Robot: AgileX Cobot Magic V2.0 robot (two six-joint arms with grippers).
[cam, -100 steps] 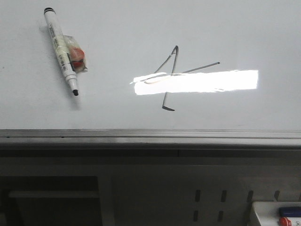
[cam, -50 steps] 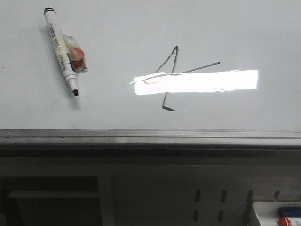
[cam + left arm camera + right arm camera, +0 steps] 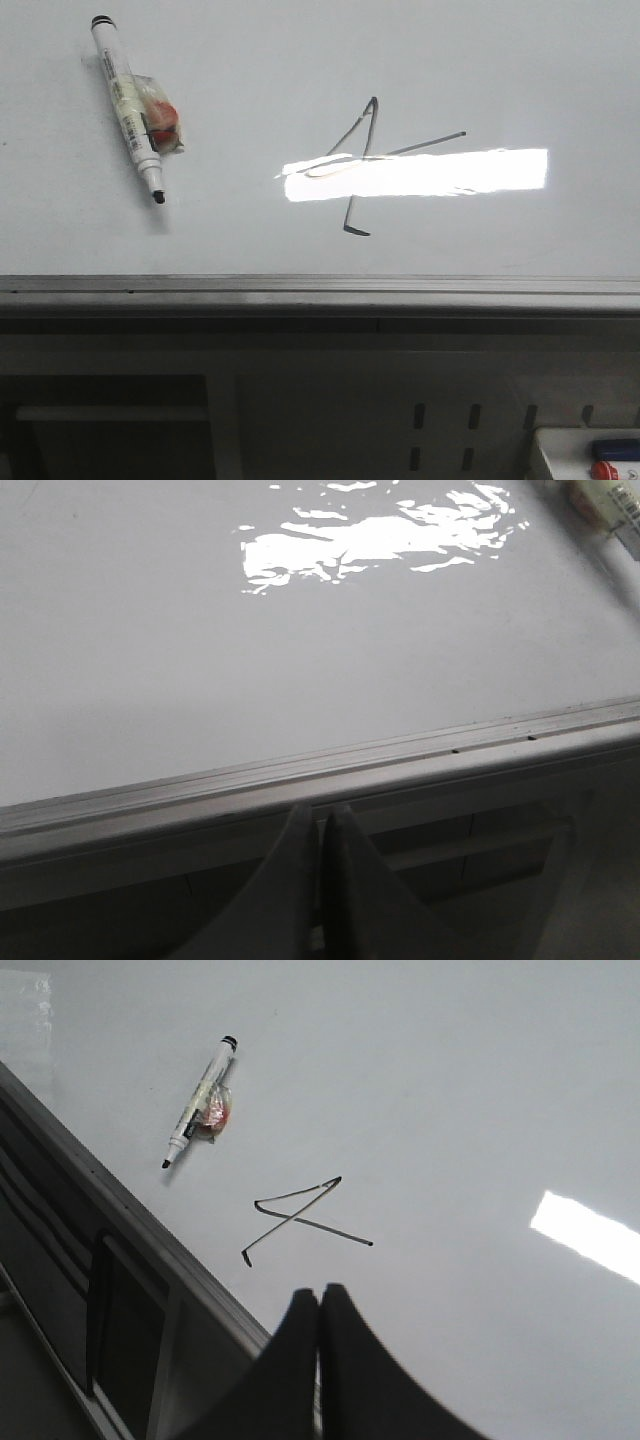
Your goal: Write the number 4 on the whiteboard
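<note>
Since the earlier front pictures the whole view has shifted very slightly to the left; everything on the whiteboard lies as it did. The marker rests uncapped on the far left part of the board, its dark tip pointing toward the near edge, with a small clear wrapper holding something orange-red (image 3: 163, 116) touching its right side. The number 4 (image 3: 365, 165) is drawn in thin dark slanted strokes near the middle of the board, well to the right of the marker; in the front view a bright rectangular glare (image 3: 415, 174) lies across its crossbar and hides part of it. The right wrist view shows the whole figure (image 3: 300, 1218) free of glare, hook at its foot included, with the marker (image 3: 200, 1103) beyond it and the glare (image 3: 585, 1235) off to one side. That view also shows the right gripper (image 3: 320, 1305), its dark fingers pressed together and holding nothing, hovering above the board near its grey edge rail (image 3: 120, 1210). The left wrist view shows the left gripper (image 3: 322, 825), its dark fingers likewise closed together and empty, positioned off the near side of the edge rail (image 3: 400, 755); bare board, broken glare and part of the marker and wrapper appear there, not the 4. Neither gripper appears in the front view, which alone shows a tray corner (image 3: 585, 455) with blue and red items at the near right below the board.
</note>
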